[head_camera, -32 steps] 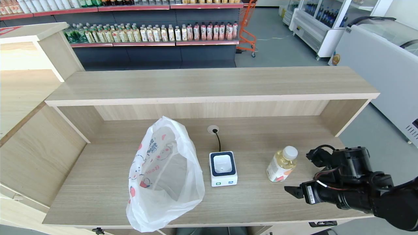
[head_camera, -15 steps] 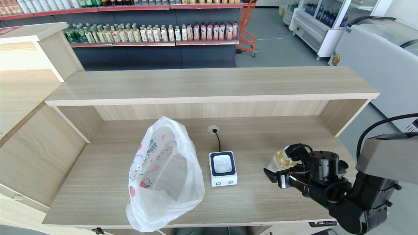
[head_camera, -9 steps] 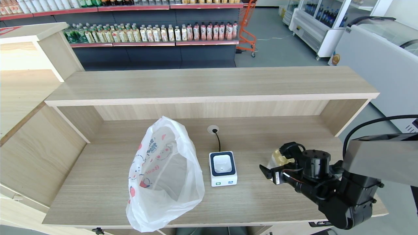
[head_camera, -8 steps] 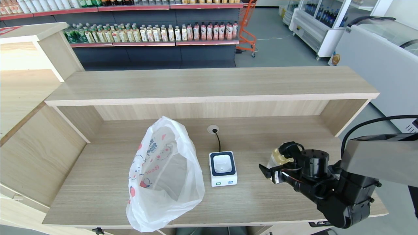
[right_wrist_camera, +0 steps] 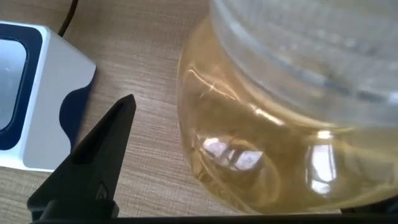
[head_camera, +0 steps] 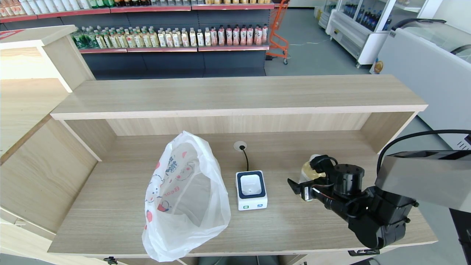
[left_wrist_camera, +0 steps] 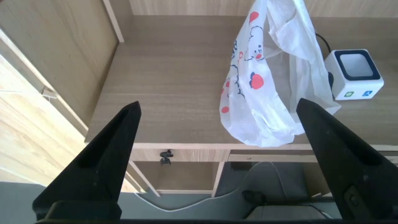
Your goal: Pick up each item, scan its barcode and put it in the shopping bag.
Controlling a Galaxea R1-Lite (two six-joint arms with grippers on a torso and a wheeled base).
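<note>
right gripper (head_camera: 302,179) jaws spread wide around bottle (head_camera: 307,170), toward counter (head_camera: 110,206) right edge
left gripper (left_wrist_camera: 217,104) jaws also apart, off near-left corner. bag (head_camera: 184,198) gapes at near edge, only its own plastic visible inside; scanner (head_camera: 251,189) just beside it, between bag and bottle; bottle holds yellow liquid

On your counter (head_camera: 287,228) the shopping bag (head_camera: 184,198) lies left of centre, with its mouth toward the front edge. Just beside it on the right sits the scanner (head_camera: 251,189) — its cable (head_camera: 245,158) runs back to a port (head_camera: 240,146) in the counter behind it. Well to the right of the scanner is the bottle (head_camera: 308,172), and the right gripper (head_camera: 300,184) is at it from the front right. A raised ledge (head_camera: 235,94) spans the counter's back. Beyond it are stocked shelves (head_camera: 173,36), with freezers (head_camera: 423,62) at far right.
</note>
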